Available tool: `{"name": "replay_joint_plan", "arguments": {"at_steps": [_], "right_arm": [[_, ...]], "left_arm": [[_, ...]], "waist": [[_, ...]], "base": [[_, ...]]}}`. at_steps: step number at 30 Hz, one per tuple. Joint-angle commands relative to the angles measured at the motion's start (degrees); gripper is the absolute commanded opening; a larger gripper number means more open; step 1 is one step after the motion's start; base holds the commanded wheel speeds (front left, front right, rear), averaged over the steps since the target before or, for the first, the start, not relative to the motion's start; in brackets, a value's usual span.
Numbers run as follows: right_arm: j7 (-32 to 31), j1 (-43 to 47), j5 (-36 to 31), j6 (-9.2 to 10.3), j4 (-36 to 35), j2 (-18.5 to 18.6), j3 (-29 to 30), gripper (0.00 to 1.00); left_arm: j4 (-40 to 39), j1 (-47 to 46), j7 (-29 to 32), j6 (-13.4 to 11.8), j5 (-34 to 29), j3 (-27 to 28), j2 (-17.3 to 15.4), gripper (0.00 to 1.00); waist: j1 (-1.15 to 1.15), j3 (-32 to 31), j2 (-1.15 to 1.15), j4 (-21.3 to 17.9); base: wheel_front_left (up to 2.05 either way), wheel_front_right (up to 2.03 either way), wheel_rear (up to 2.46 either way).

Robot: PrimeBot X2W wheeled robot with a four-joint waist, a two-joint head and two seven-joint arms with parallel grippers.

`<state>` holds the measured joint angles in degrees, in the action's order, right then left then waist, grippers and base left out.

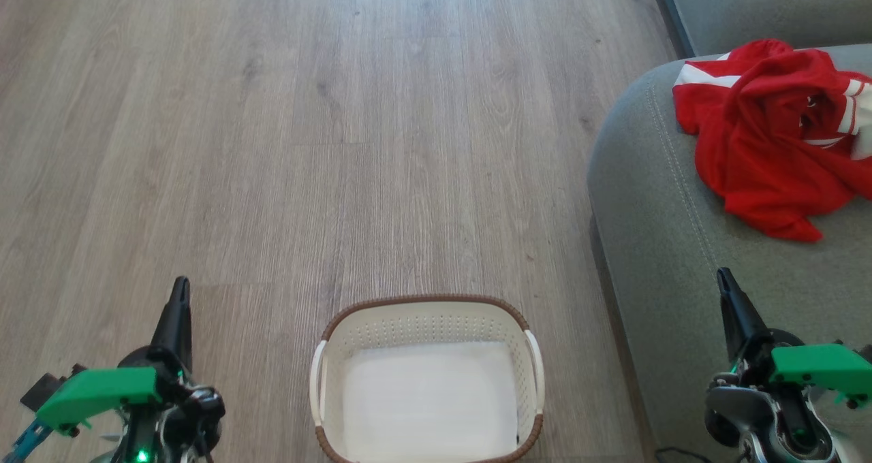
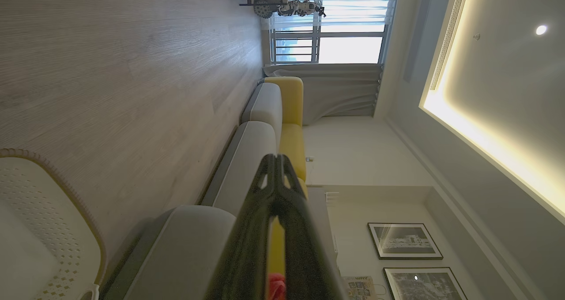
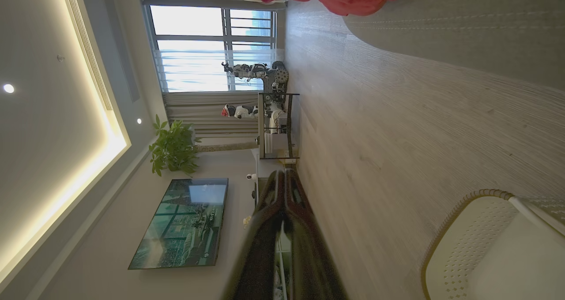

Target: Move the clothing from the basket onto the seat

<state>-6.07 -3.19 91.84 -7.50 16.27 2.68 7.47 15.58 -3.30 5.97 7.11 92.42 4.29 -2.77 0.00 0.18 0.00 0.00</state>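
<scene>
**Item 1.** Bright red, thin-fabric sports clothing (image 1: 770,143) with white stripes.
- Location: heaped in one crumpled pile on the seat, at 2 o'clock in the head view, well apart from the basket.
- Handling (judged): light, limp and without stiffness, probably a little slick, not fragile. It would sag and trail from any hold.
- Where to hold, if it needs shifting: pinch a raised fold at the crown of the heap, or the white-trimmed edge at its 10 o'clock corner. Avoid the flat-lying hem at 5 o'clock, where the fingers might snag the upholstery.

**Item 2.** Small rectangular cream plastic basket (image 1: 426,301) with perforated walls, brown woven-look rim and white handles.
- Location: on the floor at 6 o'clock, its near end cut off by the frame.
- Contents: no red fabric in the visible part, and the pale flat bottom is bare.

**Item 3.** Large grey-green upholstered seat (image 1: 654,245) with a rounded edge and stitched seams.
- Location: 3 o'clock, carrying the pile.

**Item 4.** Left gripper (image 1: 180,296).
- Location: 7 o'clock, above the floor.
- State: the two dark fingers are pressed together with nothing between them.

**Item 5.** Right gripper (image 1: 726,286).
- Location: 5 o'clock, over the seat's front.
- State: fingers likewise together, holding nothing.

**Item 6.** Grey-brown wood-plank floor (image 1: 340,143).

**Status (judged):** the transfer looks not yet done.
</scene>
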Motion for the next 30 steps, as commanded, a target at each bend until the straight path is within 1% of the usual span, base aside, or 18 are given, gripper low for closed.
{"name": "replay_joint_plan", "arguments": {"at_steps": [1,30], "right_arm": [[-0.42,-2.99,0.33,0.01,-2.24,0.2,-0.95,0.0],[-0.41,-2.99,0.33,0.01,-2.24,0.2,-0.95,0.0]], "left_arm": [[-1.53,-2.88,0.32,0.37,-0.06,1.99,-0.31,0.0],[-1.53,-2.89,0.41,0.37,-0.16,2.1,-0.24,0.0]], "waist": [[0.0,0.0,0.0,0.0],[0.0,0.0,0.0,0.0]], "base": [[0.0,0.0,0.0],[0.0,0.0,0.0]]}}
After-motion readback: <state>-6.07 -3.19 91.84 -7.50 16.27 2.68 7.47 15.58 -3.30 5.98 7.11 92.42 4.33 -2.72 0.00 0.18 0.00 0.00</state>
